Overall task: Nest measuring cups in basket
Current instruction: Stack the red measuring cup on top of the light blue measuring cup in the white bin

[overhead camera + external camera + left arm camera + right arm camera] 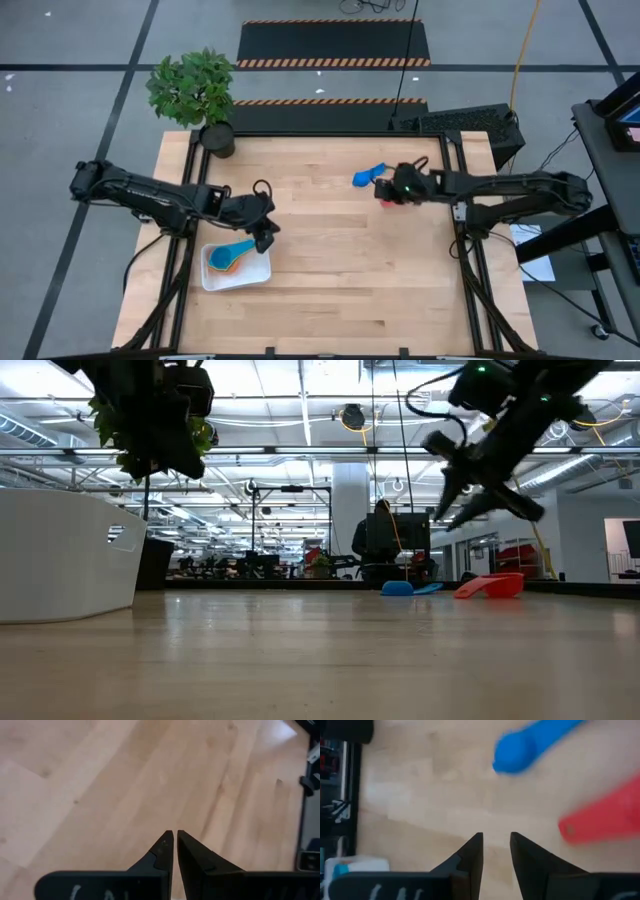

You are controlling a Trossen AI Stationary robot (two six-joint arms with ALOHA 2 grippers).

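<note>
- Blue cup (367,176) and red cup (384,190): likely light, stiff, slick plastic; the flat handles look the best hold.
- Right gripper (496,845) hovers above them, jaws slightly apart, empty.
- Left gripper (175,842) near the basket (258,272), jaws closed, empty.

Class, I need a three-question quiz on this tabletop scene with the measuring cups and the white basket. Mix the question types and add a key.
1. True or false: the white basket already holds a light blue cup and an orange cup.
2. Which cups lie on the bare table near the right gripper?
A. green and yellow
B. dark blue and red
C. orange and light blue
3. Fill in: the potted plant stands at the table's far ______ corner, as the high view shows it.

Key
1. True.
2. B: the dark blue cup and the red cup lie by it.
3. Left.
</note>
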